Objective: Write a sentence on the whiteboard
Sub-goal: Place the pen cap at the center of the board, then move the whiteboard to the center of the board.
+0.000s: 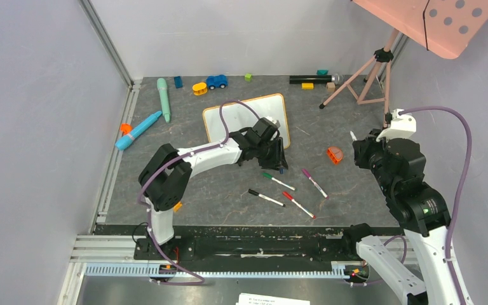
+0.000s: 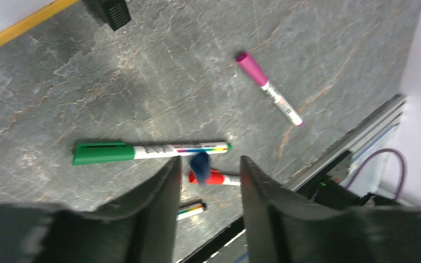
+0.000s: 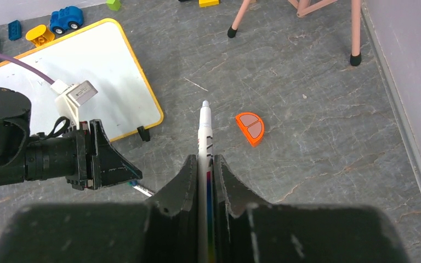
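The whiteboard lies flat at mid-table, white with an orange-tan frame; it also shows in the right wrist view. No sentence shows on it. My left gripper hangs just past the board's near right corner, jaws open. A small blurred blue cap sits between the fingers, touching neither. My right gripper is at the right, shut on an uncapped white marker whose tip points toward the far side.
Green, black, red and purple markers lie near the left gripper. An orange half-disc lies by the right gripper. A pink tripod with a dotted panel stands back right. Toys line the far edge.
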Tool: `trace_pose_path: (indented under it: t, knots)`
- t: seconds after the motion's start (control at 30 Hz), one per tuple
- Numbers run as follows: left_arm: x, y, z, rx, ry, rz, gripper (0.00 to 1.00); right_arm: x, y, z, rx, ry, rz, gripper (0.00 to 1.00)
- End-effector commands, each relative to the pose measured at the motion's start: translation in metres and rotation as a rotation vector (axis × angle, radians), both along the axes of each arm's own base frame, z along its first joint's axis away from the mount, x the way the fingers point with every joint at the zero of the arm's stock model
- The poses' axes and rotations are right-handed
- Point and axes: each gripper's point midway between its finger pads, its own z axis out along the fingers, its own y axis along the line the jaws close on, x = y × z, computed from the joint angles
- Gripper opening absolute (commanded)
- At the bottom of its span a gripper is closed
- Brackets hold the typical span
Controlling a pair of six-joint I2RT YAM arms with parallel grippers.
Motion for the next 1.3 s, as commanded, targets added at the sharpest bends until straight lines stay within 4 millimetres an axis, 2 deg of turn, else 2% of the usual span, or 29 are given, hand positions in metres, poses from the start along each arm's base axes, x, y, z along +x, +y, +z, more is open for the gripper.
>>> trace_pose_path:
  t: [0.0,0.07,0.13,0.17,0.33,0.43,0.57,0.67,0.77,0.93,1.03,1.1,1.17,1.27]
  knots:
    - [0.005,0.003,0.006,0.041,-0.025,0.025,0.58,0.002,0.002,0.017,-0.016,-0.05,0.027,0.0]
    - [0.003,0.015,0.015,0.073,-0.036,0.045,0.7,0.002,0.002,0.015,-0.024,-0.046,0.034,0.0]
    - [-0.001,0.026,0.027,0.074,-0.062,0.068,0.97,0.001,0.004,0.012,-0.021,-0.04,0.043,0.0]
    - [-0.004,0.031,0.034,0.062,-0.076,0.075,0.99,0.001,0.005,0.012,-0.016,-0.04,0.049,0.0]
    - [-0.016,0.051,0.07,0.056,-0.118,0.068,1.0,0.003,0.017,0.004,0.004,-0.02,0.102,0.0]
    - [-0.019,0.076,0.094,0.075,-0.177,0.075,1.0,0.009,0.034,-0.008,0.036,-0.001,0.176,0.0]
    - [-0.005,0.126,0.12,0.025,-0.189,0.143,1.0,0.024,0.059,-0.027,0.103,0.046,0.257,0.0]
    - [0.018,0.17,0.139,-0.087,-0.208,0.212,1.0,0.036,0.072,-0.027,0.142,0.068,0.288,0.0]
    - [0.036,0.21,0.159,-0.077,-0.344,0.252,1.0,0.048,0.081,-0.028,0.153,0.08,0.313,0.0]
    - [0.045,0.243,0.169,0.035,-0.597,0.245,1.0,0.062,0.092,-0.034,0.152,0.124,0.343,0.0]
    - [0.054,0.274,0.166,0.087,-0.623,0.4,1.0,0.071,0.096,-0.036,0.143,0.153,0.356,0.0]
    - [0.057,0.285,0.163,0.073,-0.613,0.431,1.0,0.078,0.095,-0.035,0.113,0.166,0.35,0.0]
    - [0.061,0.292,0.157,0.048,-0.593,0.438,1.0,0.086,0.095,-0.033,0.09,0.172,0.349,0.0]
    - [0.066,0.288,0.155,-0.067,-0.579,0.356,1.0,0.095,0.098,-0.026,0.086,0.169,0.354,0.0]
